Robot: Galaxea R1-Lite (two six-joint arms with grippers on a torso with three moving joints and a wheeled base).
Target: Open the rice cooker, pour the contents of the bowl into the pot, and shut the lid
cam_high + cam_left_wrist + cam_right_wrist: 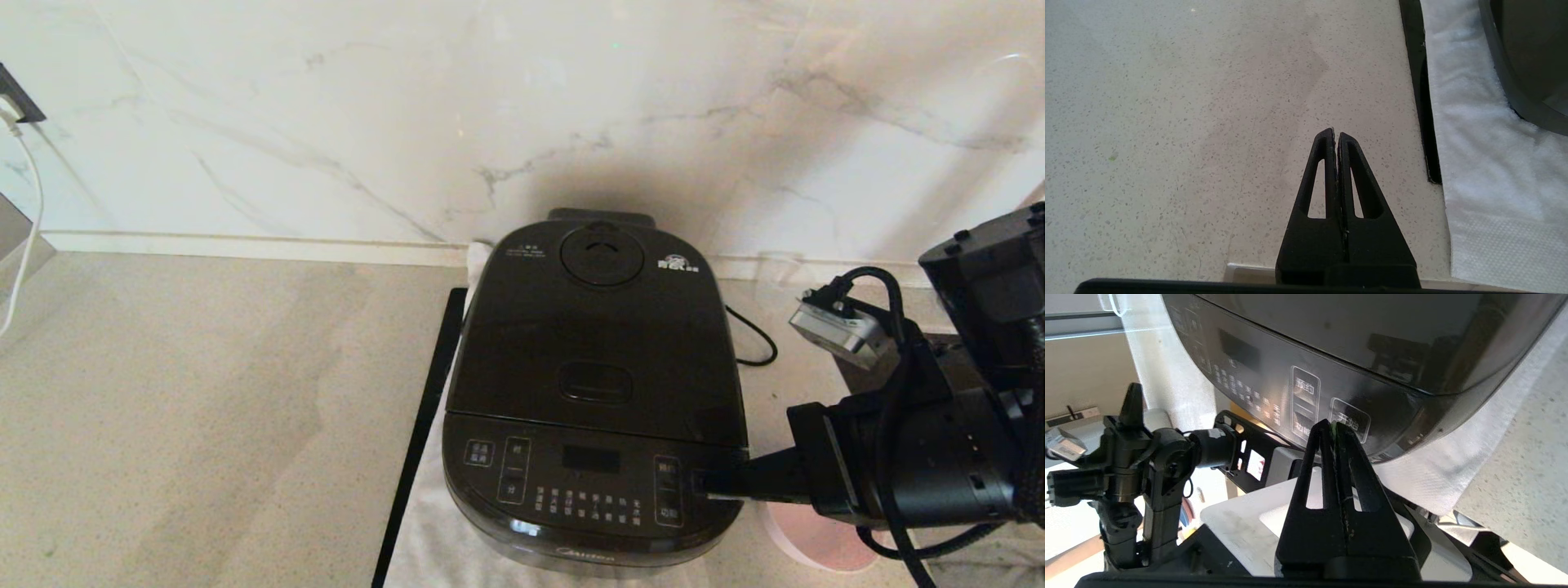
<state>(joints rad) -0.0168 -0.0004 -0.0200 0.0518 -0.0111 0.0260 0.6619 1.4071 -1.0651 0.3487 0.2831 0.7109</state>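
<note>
The black rice cooker [593,392] stands in the middle of the counter with its lid [596,327] down; the latch button [594,382] and steam vent [602,255] face up. The pot and the bowl's contents are hidden. My right gripper [704,482] is shut and empty, its tips at the right end of the cooker's front button panel [1306,404]; a green speck sticks between the tips [1333,425]. The pink bowl [816,541] shows partly under my right arm. My left gripper [1336,134] hangs shut over bare counter left of the cooker [1527,61].
A white towel [424,523] lies under the cooker, with a black strip [426,408] along its left side. A black cord [755,343] runs behind the cooker on the right. The marble wall stands close behind. A white cable [24,212] hangs at far left.
</note>
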